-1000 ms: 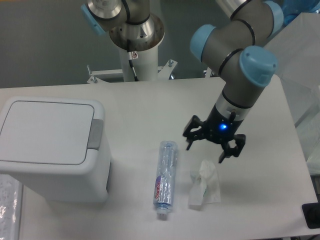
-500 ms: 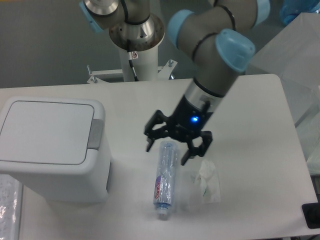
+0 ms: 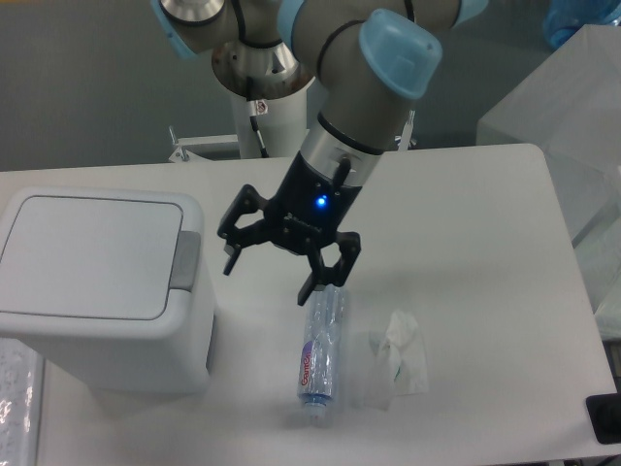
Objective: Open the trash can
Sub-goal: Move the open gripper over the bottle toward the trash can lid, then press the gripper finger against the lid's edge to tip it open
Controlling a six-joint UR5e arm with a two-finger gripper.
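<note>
Camera — bottle [image 3: 321, 345], tissue [image 3: 398, 354] near pincer [image 3: 269, 278]

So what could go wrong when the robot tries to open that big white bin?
The end effector hangs open between the bottle and the bin, high over the table. Its lower finger sits high over the bottle's top end, but if lowered there it might nudge the bottle and roll it toward the tissue. The grey button is a narrow strip on the lid's edge; wide-open fingers could miss it or press the lid instead, leaving the bin shut.
</note>
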